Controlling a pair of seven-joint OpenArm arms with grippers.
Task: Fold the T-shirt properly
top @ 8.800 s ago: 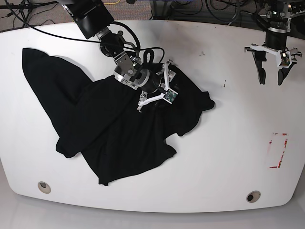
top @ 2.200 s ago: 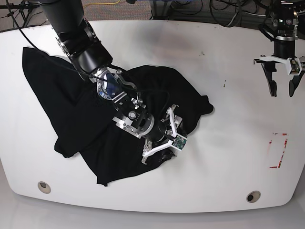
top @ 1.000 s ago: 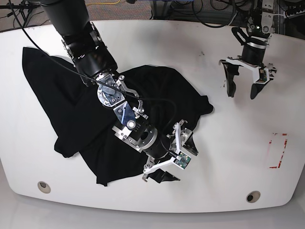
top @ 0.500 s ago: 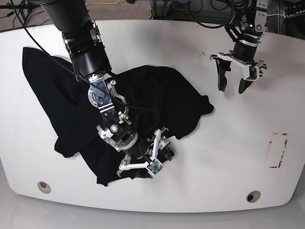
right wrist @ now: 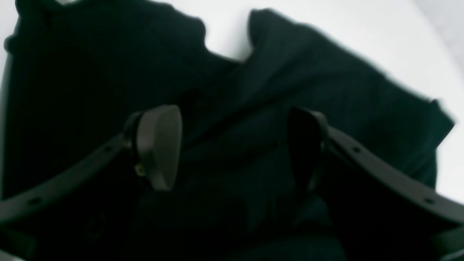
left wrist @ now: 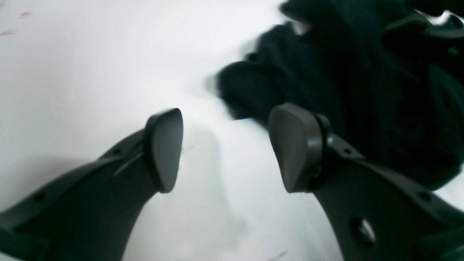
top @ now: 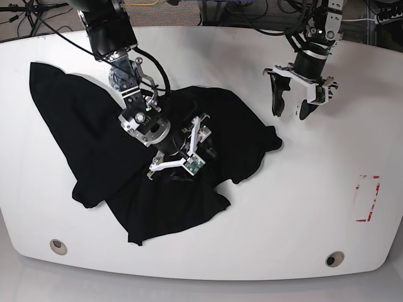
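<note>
- Since half a second ago I've pulled the right claw [top: 187, 146] back from the shirt's near hem to mid-shirt; left claw [top: 291, 107] has come in closer to the shirt.
- Right claw: jaws spread, nothing pinched, black fabric directly under and between the fingers [right wrist: 159, 145].
- Left claw: released, over bare table [top: 327, 201]; shirt [top: 94, 145] edge just beyond one finger [left wrist: 297, 145].
- Shirt lies crumpled, unfolded, spreading away from the right claw on all sides.

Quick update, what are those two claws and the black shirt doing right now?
Both claws open, holding nothing: right claw over T-shirt, left claw over bare table. T-shirt crumpled, unfolded. Nothing in the way.
</note>
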